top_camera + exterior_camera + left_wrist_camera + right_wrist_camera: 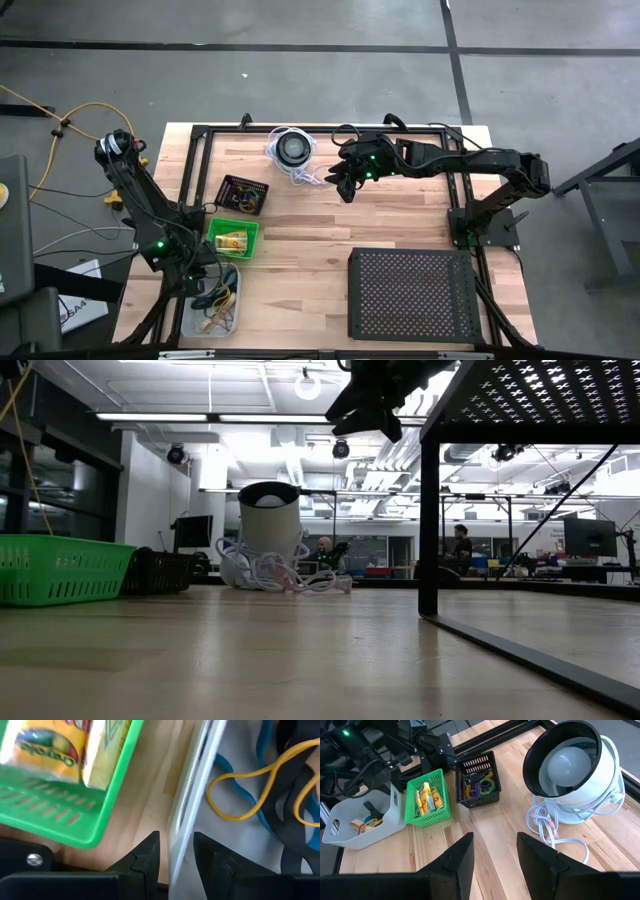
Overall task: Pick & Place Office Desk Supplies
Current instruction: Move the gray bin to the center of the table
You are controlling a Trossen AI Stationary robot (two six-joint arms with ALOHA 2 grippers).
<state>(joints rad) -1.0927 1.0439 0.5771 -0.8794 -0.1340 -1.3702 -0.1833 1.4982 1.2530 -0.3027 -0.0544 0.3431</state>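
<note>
Thin yellow rubber-band loop [250,785] lying lengthwise in white plastic bin [187,805]; left hand [176,852] straddling bin's wall, not yet closed on it; right hand [495,851] released, above counter [485,850].

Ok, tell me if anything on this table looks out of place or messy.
One thing: the white cord of the round lamp lies in a loose tangle on the wood instead of coiled. Otherwise tidy: the green basket, black basket and white bin sit upright in a row with their contents inside.

Green basket [427,800]; yellow packets [426,799]; white bin [362,820]; black perforated tray [412,292]
</note>
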